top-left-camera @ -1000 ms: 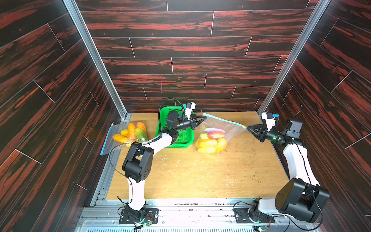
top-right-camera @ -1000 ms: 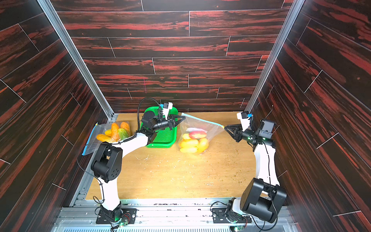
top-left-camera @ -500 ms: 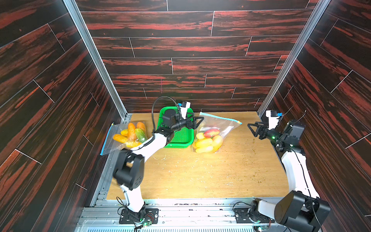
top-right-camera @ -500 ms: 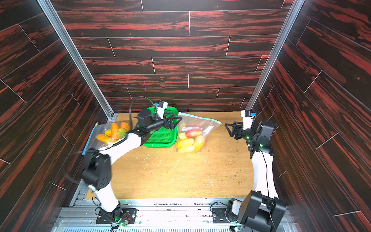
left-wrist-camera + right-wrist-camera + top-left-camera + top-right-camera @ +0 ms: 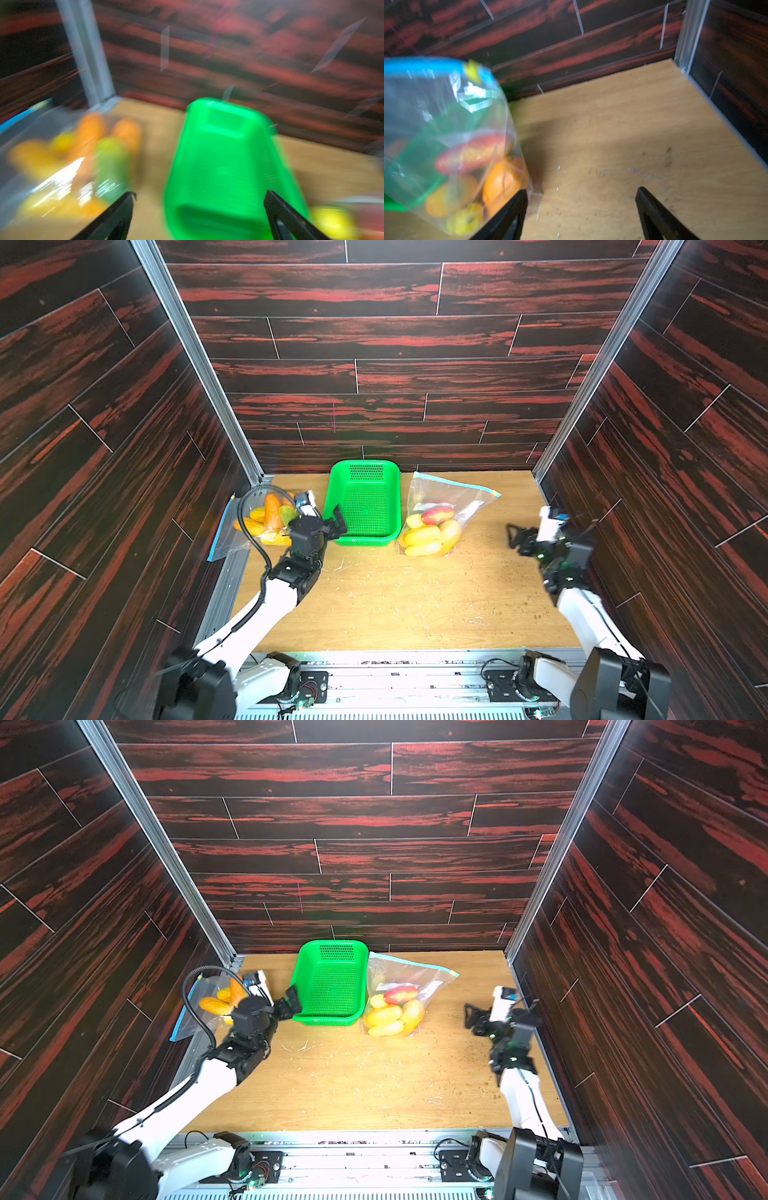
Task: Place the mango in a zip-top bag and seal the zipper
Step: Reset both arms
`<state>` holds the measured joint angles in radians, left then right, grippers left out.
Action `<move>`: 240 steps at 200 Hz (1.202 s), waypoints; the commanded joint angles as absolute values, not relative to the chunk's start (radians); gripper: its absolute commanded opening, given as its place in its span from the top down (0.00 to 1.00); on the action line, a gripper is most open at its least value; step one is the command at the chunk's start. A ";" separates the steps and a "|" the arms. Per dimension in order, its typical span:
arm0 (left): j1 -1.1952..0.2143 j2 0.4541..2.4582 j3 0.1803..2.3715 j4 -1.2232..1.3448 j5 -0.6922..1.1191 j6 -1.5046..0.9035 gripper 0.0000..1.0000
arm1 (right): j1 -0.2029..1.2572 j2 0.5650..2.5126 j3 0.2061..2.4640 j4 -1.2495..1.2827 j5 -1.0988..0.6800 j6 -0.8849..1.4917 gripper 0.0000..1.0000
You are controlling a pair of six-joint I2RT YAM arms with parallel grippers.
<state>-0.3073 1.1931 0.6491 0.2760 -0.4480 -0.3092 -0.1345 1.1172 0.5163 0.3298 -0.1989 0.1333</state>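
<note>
while the left gripper (image 5: pixel 333 526) and the right gripper (image 5: pixel 512 534) both stand wide and empty, the zip-top bag (image 5: pixel 449 499) holding the mangoes (image 5: pixel 430 533) lies at frame centre, between green basket (image 5: pixel 365 506) and right gripper, its blue zipper (image 5: pixel 457 484) slanting toward that nearer gripper.

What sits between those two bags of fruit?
A green basket stands between the wall-side bag and the mango bag; both top views show it.
</note>
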 commanded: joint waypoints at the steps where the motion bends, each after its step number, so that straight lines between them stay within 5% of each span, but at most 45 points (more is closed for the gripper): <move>1: -0.283 1.253 0.520 0.457 -0.640 -0.223 0.00 | -0.073 1.142 0.456 0.551 0.034 0.074 0.16; 56: -0.200 1.302 0.580 0.403 -0.545 -0.142 0.00 | -0.073 1.364 0.293 0.975 0.132 0.090 0.13; 79: -0.152 1.304 0.458 0.587 -0.580 -0.077 0.00 | -0.071 1.457 0.288 1.084 0.149 0.084 0.13; 100: -0.026 1.349 0.376 0.713 -0.419 -0.189 0.00 | -0.075 1.560 0.261 1.232 0.157 0.092 0.13; 138: -0.018 1.340 0.397 0.658 -0.381 -0.161 0.00 | -0.075 1.555 0.282 1.177 0.189 0.102 0.10; 178: 0.016 1.623 0.265 1.284 -0.261 -0.082 0.00 | -0.067 1.555 0.292 1.159 0.201 0.094 0.10; 198: 0.016 1.501 0.325 0.939 -0.231 -0.093 0.00 | -0.066 1.555 0.293 1.158 0.204 0.094 0.10; 240: 0.037 1.540 0.421 0.818 -0.173 -0.093 0.00 | -0.061 1.555 0.293 1.156 0.207 0.091 0.10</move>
